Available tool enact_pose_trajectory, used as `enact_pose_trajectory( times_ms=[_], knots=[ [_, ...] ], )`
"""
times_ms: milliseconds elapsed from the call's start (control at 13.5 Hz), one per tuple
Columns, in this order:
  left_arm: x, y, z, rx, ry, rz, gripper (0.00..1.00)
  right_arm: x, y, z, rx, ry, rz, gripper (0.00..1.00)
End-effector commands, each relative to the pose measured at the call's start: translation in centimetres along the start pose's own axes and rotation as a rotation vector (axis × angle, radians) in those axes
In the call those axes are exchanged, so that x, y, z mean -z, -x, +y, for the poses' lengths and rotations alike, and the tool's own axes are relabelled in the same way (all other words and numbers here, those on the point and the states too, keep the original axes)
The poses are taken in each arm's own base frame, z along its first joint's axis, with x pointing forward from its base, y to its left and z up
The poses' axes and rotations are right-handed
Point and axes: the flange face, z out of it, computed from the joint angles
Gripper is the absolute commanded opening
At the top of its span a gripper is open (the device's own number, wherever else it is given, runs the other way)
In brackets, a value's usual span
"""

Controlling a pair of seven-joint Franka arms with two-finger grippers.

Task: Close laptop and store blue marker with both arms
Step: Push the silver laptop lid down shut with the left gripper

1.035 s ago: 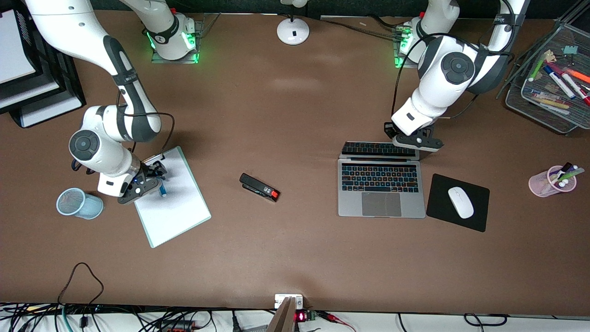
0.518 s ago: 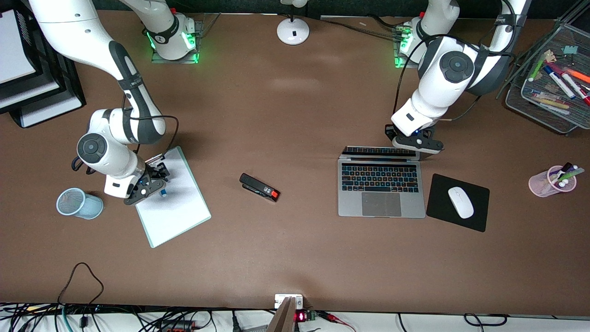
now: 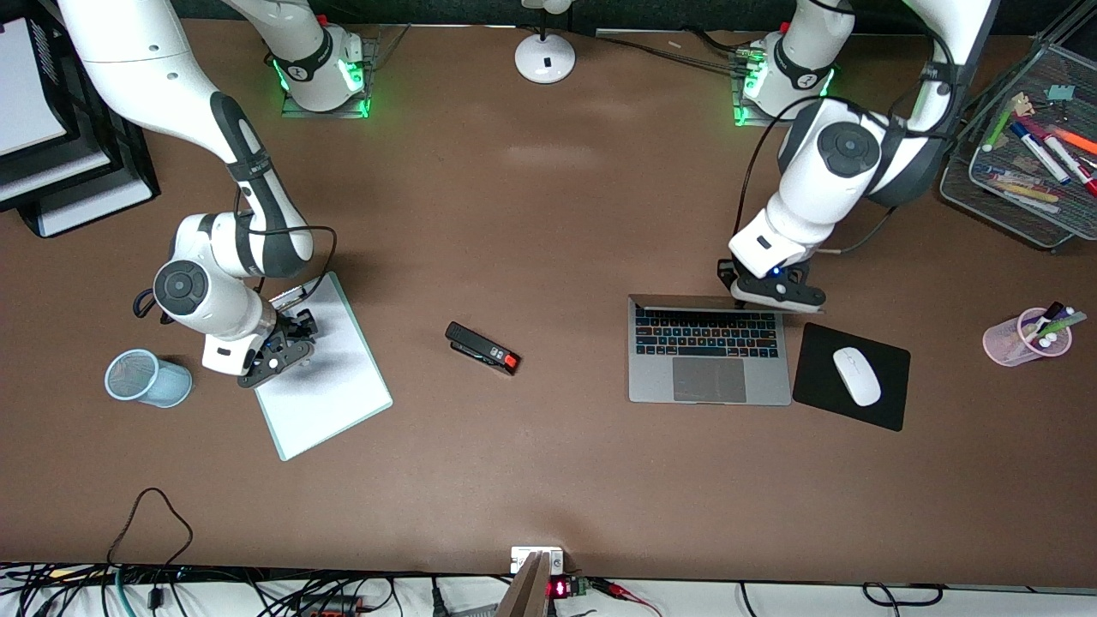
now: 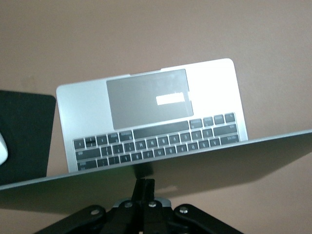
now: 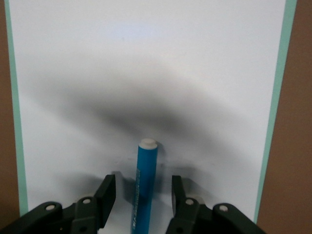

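The silver laptop (image 3: 710, 377) sits half open, its lid tipped over the keyboard and seen edge-on in the front view. My left gripper (image 3: 776, 291) is shut and empty, its fingertips (image 4: 146, 187) pressed against the back of the lid (image 4: 219, 165). The keys and trackpad (image 4: 146, 97) show past the lid's edge. My right gripper (image 3: 278, 351) is low over a white pad (image 3: 330, 386), open, with the blue marker (image 5: 145, 190) lying between its fingers (image 5: 109, 187). The fingers do not touch it. In the front view the gripper hides the marker.
A blue mesh cup (image 3: 146, 377) lies beside the right gripper, toward the right arm's end. A black stapler (image 3: 482, 348) lies mid-table. A white mouse (image 3: 856, 375) is on a black mouse pad (image 3: 823, 403) beside the laptop. A pink cup (image 3: 1028, 336) and a mesh tray (image 3: 1020, 128) hold markers.
My left gripper has moved toward the front camera and pushed the lid farther down. My right gripper has shifted over the marker, which no longer shows in the front view.
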Motion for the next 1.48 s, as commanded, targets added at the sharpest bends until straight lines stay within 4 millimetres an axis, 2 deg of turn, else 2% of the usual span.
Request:
enact_pose_trajectory(
  times_ms=[0, 74, 222, 296, 592, 739, 1109, 1257, 1405],
  knots=[
    [-2.3, -1.7, -0.7, -0.012, 0.015, 0.027, 0.0, -0.4, -0.6, 0.1, 0.015, 0.009, 0.014, 0.51],
    [-3.4, -2.1, -0.7, -0.022, 0.019, 0.037, 0.0, -0.6, -0.7, 0.2, 0.016, 0.013, 0.021, 0.48],
    [-4.7, -3.2, -2.0, -0.038, 0.0, 0.06, 0.0, -0.9, -0.6, 0.2, 0.014, 0.014, 0.02, 0.41],
    [-5.2, -3.2, -2.0, -0.043, 0.0, 0.054, 0.0, -0.9, -0.6, 0.2, 0.014, 0.014, 0.02, 0.35],
    [-6.8, -4.1, -2.1, -0.053, 0.012, 0.08, 0.0, -0.2, -1.1, 0.5, 0.014, 0.02, 0.031, 0.29],
    [-7.3, -4.5, -2.6, -0.044, 0.012, 0.08, 0.0, -0.3, -1.1, 0.4, 0.016, 0.018, 0.03, 0.22],
    [-10.0, -5.3, -3.2, -0.039, 0.028, 0.108, 0.0, -1.0, -1.0, 0.3, 0.016, 0.015, 0.022, 0.2],
    [-10.7, -5.6, -3.3, -0.046, 0.025, 0.106, 0.0, -1.1, -0.9, 0.3, 0.018, 0.014, 0.02, 0.15],
    [-11.8, -5.5, -3.2, -0.046, 0.031, 0.095, 0.0, -0.9, -1.1, 0.1, 0.021, 0.015, 0.023, 0.02]
  ],
)
